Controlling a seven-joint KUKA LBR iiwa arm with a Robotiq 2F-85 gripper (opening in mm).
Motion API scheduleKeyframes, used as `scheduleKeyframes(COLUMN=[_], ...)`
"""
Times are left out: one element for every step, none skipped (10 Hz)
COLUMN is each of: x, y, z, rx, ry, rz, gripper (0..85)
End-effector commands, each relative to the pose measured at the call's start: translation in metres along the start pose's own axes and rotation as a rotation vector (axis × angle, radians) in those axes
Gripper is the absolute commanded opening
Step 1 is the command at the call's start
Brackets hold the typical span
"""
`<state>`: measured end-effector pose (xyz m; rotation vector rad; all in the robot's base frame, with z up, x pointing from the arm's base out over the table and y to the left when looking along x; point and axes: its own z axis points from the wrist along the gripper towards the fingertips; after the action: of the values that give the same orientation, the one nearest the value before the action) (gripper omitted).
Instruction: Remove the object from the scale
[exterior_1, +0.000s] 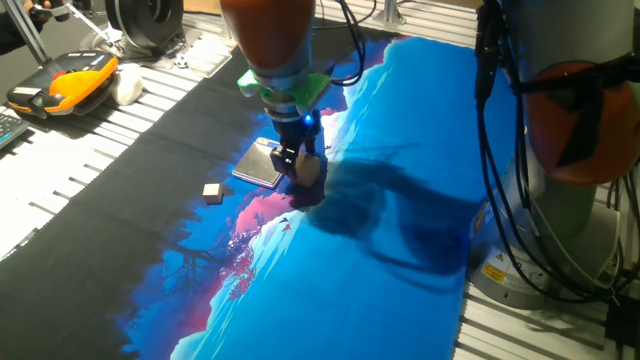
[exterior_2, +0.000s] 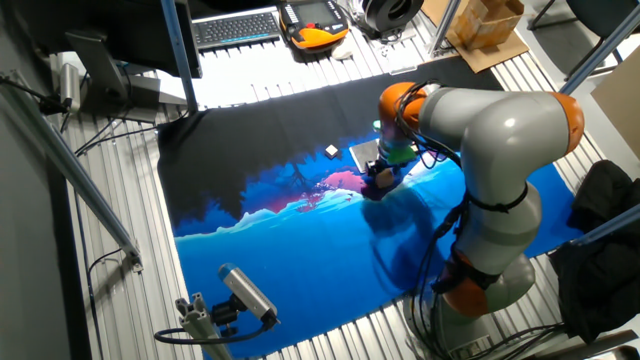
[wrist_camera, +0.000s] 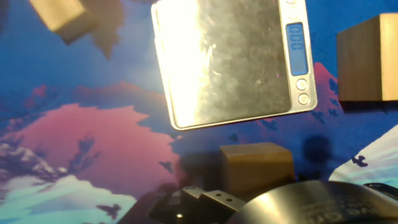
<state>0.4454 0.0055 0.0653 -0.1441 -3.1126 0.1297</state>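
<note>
Overhead, one fixed view had the gripper (exterior_1: 303, 165) open above the wooden cube (exterior_1: 310, 169) just right of the scale (exterior_1: 258, 163), a tiny cube (exterior_1: 212, 192) lying left. Close up, the hand view showed the cube (wrist_camera: 256, 169) clear of the scale's (wrist_camera: 224, 62) near edge.

The tan wooden cube (wrist_camera: 256, 167) is off the scale (wrist_camera: 230, 59) now, sitting on the mat just past its 6 o'clock edge. The scale's bare, flat, silvery, blue display lit.
</note>
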Motion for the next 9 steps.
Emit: scheduleKeyframes(x=[-0.002,-0.009,-0.015,-0.023,-0.030,-0.036,-0.038,-0.036,-0.036], y=[0.003,0.005,0.006,0.006,0.004,0.000,-0.001,-0.001,0.000], z=[-0.007,-0.024,-0.038,-0.052,-0.064,-0.074,-0.078,-0.079,-0.081], rx=[0.001,-0.035,-0.042,-0.041,-0.038,-0.068,-0.074,-0.075,-0.107], ry=[0.000,0.045,0.056,0.077,0.095,0.098,0.056,-0.035,-0.072], rz=[0.007,0.029,0.015,-0.014,-0.034,-0.059,-0.060,-0.065,-0.049], gripper=[68.0,68.0,68.0,51.0,34.0,0.0,0.0,0.0,0.0])
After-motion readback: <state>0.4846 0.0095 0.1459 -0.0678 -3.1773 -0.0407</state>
